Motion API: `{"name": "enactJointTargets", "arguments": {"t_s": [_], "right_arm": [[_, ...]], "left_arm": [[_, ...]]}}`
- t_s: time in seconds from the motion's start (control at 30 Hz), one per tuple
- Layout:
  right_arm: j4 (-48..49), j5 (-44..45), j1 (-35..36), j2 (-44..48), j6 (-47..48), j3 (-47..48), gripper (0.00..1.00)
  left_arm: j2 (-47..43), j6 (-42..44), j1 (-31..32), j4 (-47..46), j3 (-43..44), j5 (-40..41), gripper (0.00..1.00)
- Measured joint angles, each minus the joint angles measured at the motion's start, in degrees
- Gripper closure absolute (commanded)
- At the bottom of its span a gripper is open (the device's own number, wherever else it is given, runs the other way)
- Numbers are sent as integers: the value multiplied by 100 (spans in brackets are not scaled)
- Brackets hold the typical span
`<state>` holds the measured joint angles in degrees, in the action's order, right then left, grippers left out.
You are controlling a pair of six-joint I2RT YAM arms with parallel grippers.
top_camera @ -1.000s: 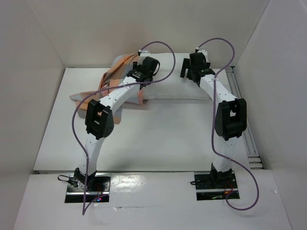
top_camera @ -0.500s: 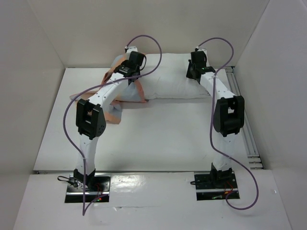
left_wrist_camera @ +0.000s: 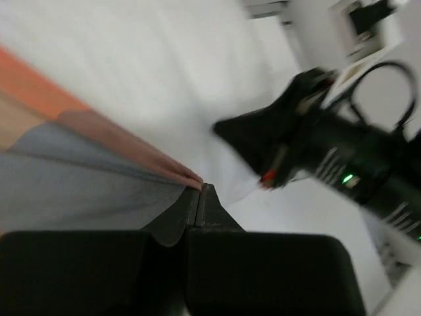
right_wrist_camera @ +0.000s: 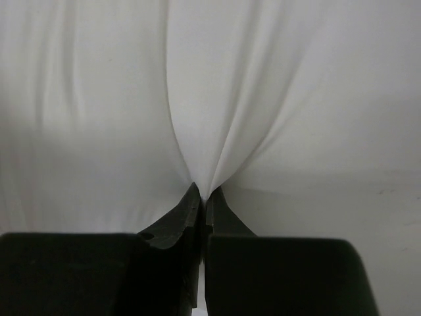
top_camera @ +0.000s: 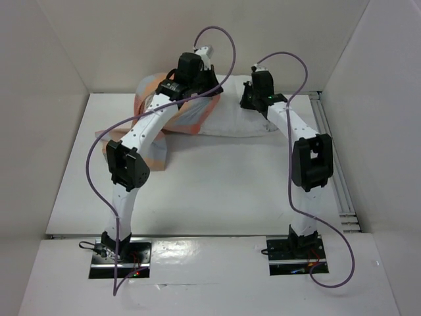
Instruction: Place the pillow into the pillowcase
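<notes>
Right wrist: right pincer (right_wrist_camera: 202,194) pinches pillow (right_wrist_camera: 197,99); left wrist: left pincer (left_wrist_camera: 199,191) pinches pillowcase (left_wrist_camera: 79,171)

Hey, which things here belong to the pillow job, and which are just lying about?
Job: pillow, pillowcase, left gripper shut on the pillowcase, right gripper shut on the pillow.
Just there: purple cables, metal rail at the right edge of the table.

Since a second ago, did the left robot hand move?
Yes. The left gripper, shut on the pillowcase, moved nearer the back wall in the top view.
</notes>
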<state>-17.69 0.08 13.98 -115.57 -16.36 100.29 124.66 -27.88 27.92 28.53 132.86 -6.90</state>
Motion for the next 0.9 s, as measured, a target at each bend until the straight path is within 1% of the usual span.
{"name": "enactJointTargets", "arguments": {"t_s": [0.07,0.17,0.27,0.3,0.33,0.4,0.43,0.47,0.53,0.57,0.67,0.7,0.73,0.77,0.8,0.83,0.87,0.9], "right_arm": [[-2,22,232,199,-72,-90,100],[129,4,455,852,-289,-848,100],[330,13,610,1480,-511,-1731,100],[466,61,671,1655,-584,-2048,100],[597,103,739,1803,-656,-2341,100],[901,210,887,2065,-780,-2892,100],[1071,280,977,2184,-835,-3132,100],[1209,328,1047,2295,-881,-3316,100],[1386,479,1213,2570,-970,-3641,100],[1414,535,1300,2715,-1005,-3755,100],[1340,737,1639,3036,-1008,-3866,100],[1294,791,1740,3095,-990,-3873,87],[1211,852,1862,3161,-973,-3871,76],[1110,866,1993,3213,-955,-3866,62],[990,918,2127,3268,-929,-3866,46],[811,1032,2234,3331,-793,-3866,22],[758,1080,2306,3383,-817,-3866,15],[654,1158,2358,3464,-732,-3866,10]], "left_arm": [[107,-293,-79,-157,173,-533,100],[-42,-723,-177,-520,-199,-1287,100],[-549,-970,-144,-802,-1182,-1788,100],[-780,-1019,-120,-837,-1729,-1958,99],[-949,-1027,-105,-807,-1908,-2022,94],[-1226,-1012,-122,-645,-2406,-2179,88],[-1314,-994,-155,-479,-2553,-2201,81],[-1368,-966,-199,-328,-2651,-2201,59],[-1429,-815,-308,7,-2680,-2146,58],[-1451,-776,-358,221,-2612,-2050,52],[-1475,-566,-485,844,-2059,-1635,52],[-1508,-514,-511,883,-1880,-1513,52],[-1576,-463,-542,907,-1709,-1357,49],[-1679,-382,-577,922,-1576,-1204,46],[-1808,-348,-623,933,-1493,-1064,44],[-1958,-326,-660,953,-1440,-938,41],[-2090,-308,-704,968,-1410,-833,41],[-2225,-262,-769,973,-1390,-723,41]]}}
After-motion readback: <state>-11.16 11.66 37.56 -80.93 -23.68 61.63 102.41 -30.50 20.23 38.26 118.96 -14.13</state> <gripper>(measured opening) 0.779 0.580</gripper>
